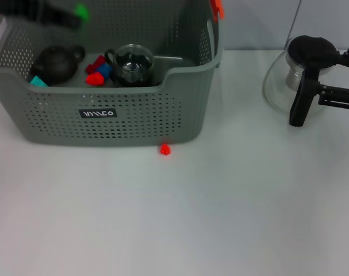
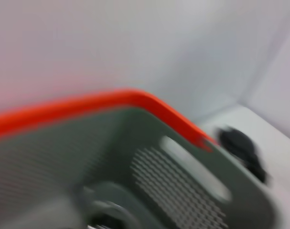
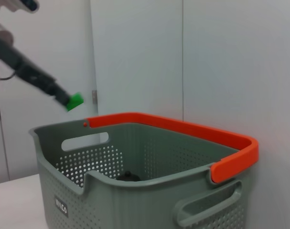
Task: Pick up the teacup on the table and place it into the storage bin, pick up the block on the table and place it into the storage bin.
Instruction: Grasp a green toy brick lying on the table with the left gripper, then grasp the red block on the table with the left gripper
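Observation:
The storage bin (image 1: pixel 114 123) stands at the back left; its orange-red handle (image 3: pixel 183 129) spans its top, and the left wrist view sees its rim (image 2: pixel 111 100) from close by. Inside lie a glass teacup (image 1: pixel 133 63), a black teapot (image 1: pixel 56 63) and red, blue and teal blocks (image 1: pixel 98 70). My left gripper (image 1: pixel 76 18) hangs over the bin's back left part, shut on a green block (image 1: pixel 82 10), which the right wrist view shows above the bin's rim (image 3: pixel 75 101). A small red block (image 1: pixel 165 149) lies on the table just in front of the bin.
A glass pot (image 1: pixel 283 80) with a black lid and handle stands at the back right. My right gripper (image 1: pixel 342 77) is beside it at the right edge, open and holding nothing. White table (image 1: pixel 180 218) stretches in front of the bin.

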You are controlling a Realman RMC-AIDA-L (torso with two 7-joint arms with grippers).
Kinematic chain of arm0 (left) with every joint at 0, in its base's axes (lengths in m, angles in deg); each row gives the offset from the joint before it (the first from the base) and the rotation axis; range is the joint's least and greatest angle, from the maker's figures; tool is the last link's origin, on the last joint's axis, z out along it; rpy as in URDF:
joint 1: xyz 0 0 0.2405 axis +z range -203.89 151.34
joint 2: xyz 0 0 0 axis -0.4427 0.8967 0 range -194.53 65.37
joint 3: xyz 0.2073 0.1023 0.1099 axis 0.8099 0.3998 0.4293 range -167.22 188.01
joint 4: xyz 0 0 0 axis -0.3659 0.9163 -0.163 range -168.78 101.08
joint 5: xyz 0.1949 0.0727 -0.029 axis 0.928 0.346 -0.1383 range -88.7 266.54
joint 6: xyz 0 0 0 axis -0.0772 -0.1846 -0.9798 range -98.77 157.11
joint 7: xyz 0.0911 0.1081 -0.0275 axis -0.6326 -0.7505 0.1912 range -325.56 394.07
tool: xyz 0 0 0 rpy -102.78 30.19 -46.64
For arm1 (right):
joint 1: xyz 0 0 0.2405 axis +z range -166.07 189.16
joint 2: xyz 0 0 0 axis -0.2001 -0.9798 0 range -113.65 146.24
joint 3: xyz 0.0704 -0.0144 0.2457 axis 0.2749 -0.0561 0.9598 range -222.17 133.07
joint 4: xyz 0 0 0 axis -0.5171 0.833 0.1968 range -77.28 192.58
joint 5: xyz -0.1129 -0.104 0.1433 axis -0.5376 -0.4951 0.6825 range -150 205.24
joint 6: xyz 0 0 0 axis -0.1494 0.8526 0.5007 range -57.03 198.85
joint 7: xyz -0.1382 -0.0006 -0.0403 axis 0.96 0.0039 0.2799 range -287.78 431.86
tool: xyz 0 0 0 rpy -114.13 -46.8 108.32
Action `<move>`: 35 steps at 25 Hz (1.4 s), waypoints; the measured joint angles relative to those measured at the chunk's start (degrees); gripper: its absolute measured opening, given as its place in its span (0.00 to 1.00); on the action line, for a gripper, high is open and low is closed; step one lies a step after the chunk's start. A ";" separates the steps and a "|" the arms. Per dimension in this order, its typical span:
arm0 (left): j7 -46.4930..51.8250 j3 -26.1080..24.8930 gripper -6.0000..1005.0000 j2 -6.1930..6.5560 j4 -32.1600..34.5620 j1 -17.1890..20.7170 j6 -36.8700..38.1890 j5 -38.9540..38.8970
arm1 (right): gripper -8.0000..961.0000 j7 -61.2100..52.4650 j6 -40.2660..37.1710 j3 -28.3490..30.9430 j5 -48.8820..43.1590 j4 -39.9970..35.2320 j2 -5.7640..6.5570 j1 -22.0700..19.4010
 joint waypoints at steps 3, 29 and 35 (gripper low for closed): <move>-0.09 1.38 0.14 2.34 -5.96 -0.59 -8.60 0.70 | 0.95 -0.06 0.23 -0.09 0.01 0.32 -0.08 0.00; -23.84 4.55 0.88 -5.16 -5.02 9.06 9.95 -12.69 | 0.95 -8.70 -0.09 -10.58 -4.50 0.68 -0.17 1.38; -33.20 9.16 0.95 -7.27 -7.41 14.04 11.73 -13.13 | 0.95 -8.73 1.36 -14.55 -5.18 1.86 -1.28 3.14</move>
